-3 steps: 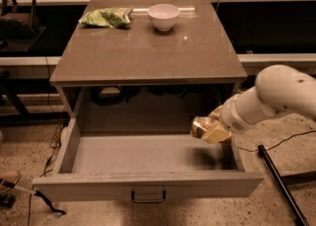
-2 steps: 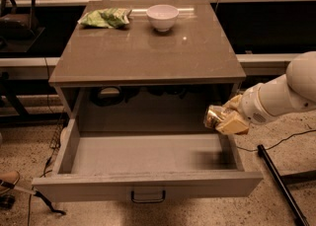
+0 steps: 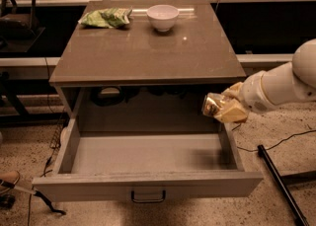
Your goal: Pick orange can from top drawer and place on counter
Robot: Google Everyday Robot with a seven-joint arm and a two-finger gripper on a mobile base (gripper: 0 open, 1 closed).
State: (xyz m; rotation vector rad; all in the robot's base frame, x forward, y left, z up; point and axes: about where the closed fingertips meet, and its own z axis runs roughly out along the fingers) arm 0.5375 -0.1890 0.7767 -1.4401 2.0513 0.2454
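The top drawer (image 3: 148, 183) is pulled fully open, and dark things lie at the back of its grey inside. My gripper (image 3: 228, 107) is shut on the orange can (image 3: 213, 105), a shiny golden can held sideways above the drawer's right wall, just below the front right edge of the counter (image 3: 143, 52). My white arm reaches in from the right.
A white bowl (image 3: 162, 17) and a green chip bag (image 3: 105, 18) sit at the back of the counter. A black pole (image 3: 279, 183) lies on the speckled floor at the right. Cables and a shoe lie at the lower left.
My gripper has lifted the can up and to the right, from inside the drawer's right part to above its right wall, close under the counter's edge.
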